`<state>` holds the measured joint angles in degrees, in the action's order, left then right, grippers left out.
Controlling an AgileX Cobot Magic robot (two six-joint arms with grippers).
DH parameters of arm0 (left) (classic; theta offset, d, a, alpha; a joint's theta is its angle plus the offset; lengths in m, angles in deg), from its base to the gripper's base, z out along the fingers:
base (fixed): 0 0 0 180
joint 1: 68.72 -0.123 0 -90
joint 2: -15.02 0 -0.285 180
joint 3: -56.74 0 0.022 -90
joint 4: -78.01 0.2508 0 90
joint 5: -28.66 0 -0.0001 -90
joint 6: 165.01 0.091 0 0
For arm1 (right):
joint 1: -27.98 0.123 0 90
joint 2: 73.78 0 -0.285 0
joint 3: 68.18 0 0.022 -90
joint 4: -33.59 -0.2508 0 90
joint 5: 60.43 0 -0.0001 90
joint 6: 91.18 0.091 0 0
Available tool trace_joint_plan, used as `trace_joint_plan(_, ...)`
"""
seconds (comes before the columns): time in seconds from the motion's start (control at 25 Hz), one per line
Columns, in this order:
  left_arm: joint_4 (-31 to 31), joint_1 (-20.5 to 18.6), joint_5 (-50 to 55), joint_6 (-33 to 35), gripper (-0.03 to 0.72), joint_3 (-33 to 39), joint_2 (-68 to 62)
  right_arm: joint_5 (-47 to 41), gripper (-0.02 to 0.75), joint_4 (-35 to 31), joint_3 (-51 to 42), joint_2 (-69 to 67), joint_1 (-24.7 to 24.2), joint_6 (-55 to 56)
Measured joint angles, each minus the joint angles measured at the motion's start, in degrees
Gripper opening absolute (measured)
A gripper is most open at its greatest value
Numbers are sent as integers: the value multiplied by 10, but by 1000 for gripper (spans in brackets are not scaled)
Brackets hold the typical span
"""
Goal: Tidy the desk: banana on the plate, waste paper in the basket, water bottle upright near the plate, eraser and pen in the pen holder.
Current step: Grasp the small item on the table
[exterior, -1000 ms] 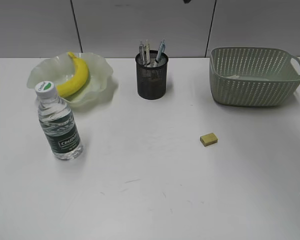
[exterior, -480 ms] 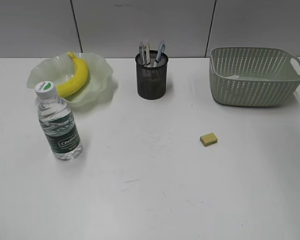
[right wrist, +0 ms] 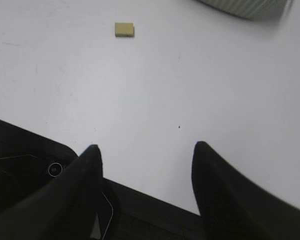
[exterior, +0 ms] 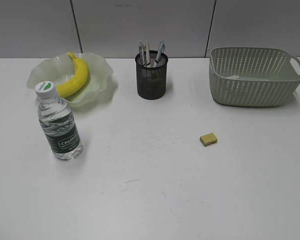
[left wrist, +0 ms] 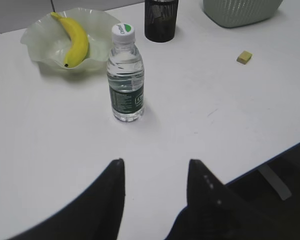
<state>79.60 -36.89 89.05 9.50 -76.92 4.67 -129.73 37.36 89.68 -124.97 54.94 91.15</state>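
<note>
The banana [exterior: 76, 75] lies in the plate [exterior: 101, 67] at back left, the bottle [exterior: 58, 122] before it; holder [exterior: 151, 77] mid-back, basket [exterior: 255, 76] back right, eraser [exterior: 208, 139] before the basket.

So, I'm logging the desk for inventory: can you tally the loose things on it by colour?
Yellow: 2, the banana and the eraser
Pale green: 2, the plate and the basket
Black: 1, the pen holder
Clear: 1, the water bottle
Total: 6, leaving aside the pens in the holder.
</note>
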Motion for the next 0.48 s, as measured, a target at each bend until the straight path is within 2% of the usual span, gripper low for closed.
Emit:
trace_joint_plan(0.28, 0, 0, 0, 0, 309, 0, 0, 14, 456, 9, -165, 209, 0, 1)
trace_joint_plan(0.48, 0, 0, 0, 0, 309, 0, 0, 25, 456, 6, -233, 359, 0, 1)
